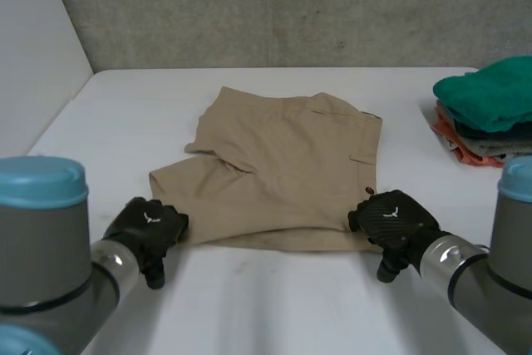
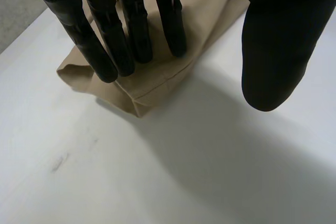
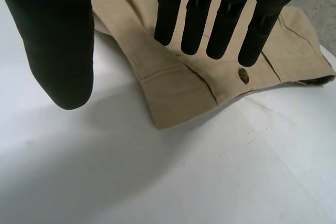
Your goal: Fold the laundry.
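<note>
Shorts (image 1: pixel 283 172) of tan cloth were seen spread, partly folded, at the middle of the white table (image 1: pixel 274 313). The left hand (image 1: pixel 148 226) was placed at their near left corner, its fingers (image 2: pixel 134 24) held straight and close together above the hem, the thumb kept well apart over bare table. The right hand (image 1: pixel 391 218) was set at the near right corner (by the button (image 3: pixel 243 75)), fingers (image 3: pixel 226 19) likewise straight, thumb wide; nothing was pinched. Contact with the cloth seemed likely but could not be confirmed. Folded clothes (image 1: pixel 486 110) were stacked at the far right edge.
</note>
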